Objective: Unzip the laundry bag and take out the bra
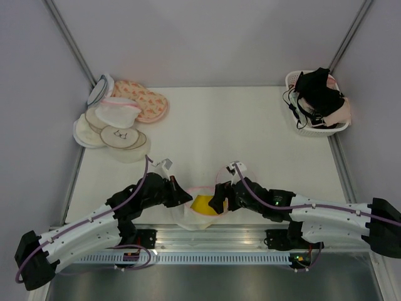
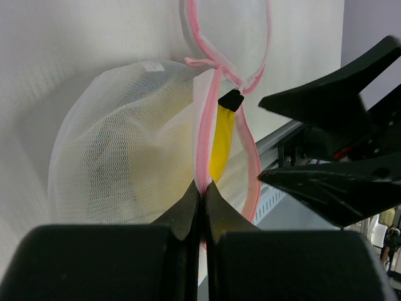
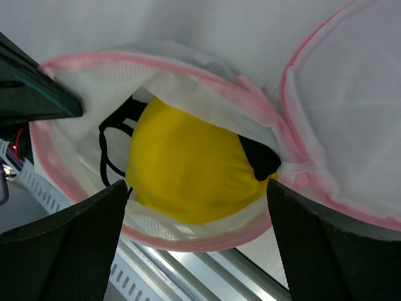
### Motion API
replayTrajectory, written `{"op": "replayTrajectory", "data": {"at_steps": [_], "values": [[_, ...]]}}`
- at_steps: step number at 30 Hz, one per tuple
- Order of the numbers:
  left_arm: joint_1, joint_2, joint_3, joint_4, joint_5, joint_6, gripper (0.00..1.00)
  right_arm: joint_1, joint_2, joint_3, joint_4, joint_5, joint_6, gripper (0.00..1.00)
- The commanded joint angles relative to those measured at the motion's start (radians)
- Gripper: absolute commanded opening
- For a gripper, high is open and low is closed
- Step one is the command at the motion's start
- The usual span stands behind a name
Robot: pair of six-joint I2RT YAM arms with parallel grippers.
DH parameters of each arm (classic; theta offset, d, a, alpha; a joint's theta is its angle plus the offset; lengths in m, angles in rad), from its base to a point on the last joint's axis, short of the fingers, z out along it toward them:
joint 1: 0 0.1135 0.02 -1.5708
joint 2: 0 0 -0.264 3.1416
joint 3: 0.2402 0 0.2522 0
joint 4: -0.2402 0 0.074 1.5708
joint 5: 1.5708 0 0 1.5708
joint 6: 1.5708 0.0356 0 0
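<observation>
Item 1: small round dome-shaped white mesh laundry bag point(image 1: 191, 219) point(image 2: 119, 157) point(image 3: 69, 135) with pink zipper trim. It lies at the near edge of the white table point(image 1: 238, 125), between the two arms. The zipper is open and the mouth gapes. The disc-like mesh lid point(image 2: 229, 31) point(image 3: 351, 106) is folded back and joined to the rim at one point.

Item 2: yellow padded bra point(image 1: 203, 202) point(image 2: 220, 144) point(image 3: 188, 163) with black straps. It is inside the bag, and its cup fills the opening in the right wrist view.

Item 3: left gripper point(image 1: 185, 197) point(image 2: 202, 188). The jaws are pressed together on the pink trim at the bag's rim, with the mesh dome lying to one side of the pinch.

Item 4: right gripper point(image 1: 216, 204) point(image 2: 301, 138) point(image 3: 195, 188). The jaws are spread wide and hold nothing. It is poised at the mouth of the bag, with one finger at either side of the yellow cup.

Item 5: white slotted plastic basket point(image 1: 313, 130) at the far right corner of the table. It is heaped with black garments point(image 1: 319, 88) and a pale pink one.

Item 6: a pile of pouches at the far left, well apart from the arms
- peach floral-patterned pouch point(image 1: 147, 100)
- cream disc with a bra drawing point(image 1: 122, 135)
- white mesh pouch with pink trim point(image 1: 119, 111)
- blue-rimmed disc point(image 1: 99, 91), leaning at the back of the pile
</observation>
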Motion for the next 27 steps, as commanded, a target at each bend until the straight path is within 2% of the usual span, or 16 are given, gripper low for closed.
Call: {"op": "replayTrajectory", "data": {"at_steps": [1,7,12,16,19,20,22,25,26,27], "values": [[0.005,-0.021,-0.006,0.026,-0.012,-0.033,0.02,0.079,0.056,-0.017,0.118,0.084,0.097,0.95],[0.005,-0.041,-0.007,0.015,-0.005,-0.035,0.02,0.157,0.187,0.019,0.126,0.172,0.111,0.94],[0.005,-0.061,-0.018,0.012,0.000,-0.044,0.02,0.160,0.271,0.025,0.138,0.198,0.122,0.91],[0.005,-0.057,-0.026,0.020,0.011,-0.051,0.02,0.163,0.331,0.030,0.218,0.193,0.126,0.89],[0.005,-0.055,-0.035,0.038,0.020,-0.056,0.02,0.169,0.395,0.038,0.295,0.178,0.128,0.81],[0.005,-0.054,-0.038,0.043,0.024,-0.058,0.02,0.171,0.409,0.045,0.310,0.180,0.126,0.74],[0.005,-0.049,-0.044,0.051,0.030,-0.064,0.02,0.178,0.432,0.053,0.356,0.169,0.126,0.68],[0.003,-0.048,-0.058,0.064,0.043,-0.073,0.02,0.185,0.464,0.067,0.385,0.169,0.125,0.48],[0.003,-0.051,-0.063,0.067,0.046,-0.074,0.02,0.189,0.467,0.070,0.385,0.172,0.125,0.33],[0.003,-0.054,-0.066,0.071,0.047,-0.076,0.02,0.189,0.468,0.070,0.382,0.175,0.126,0.25]]}}
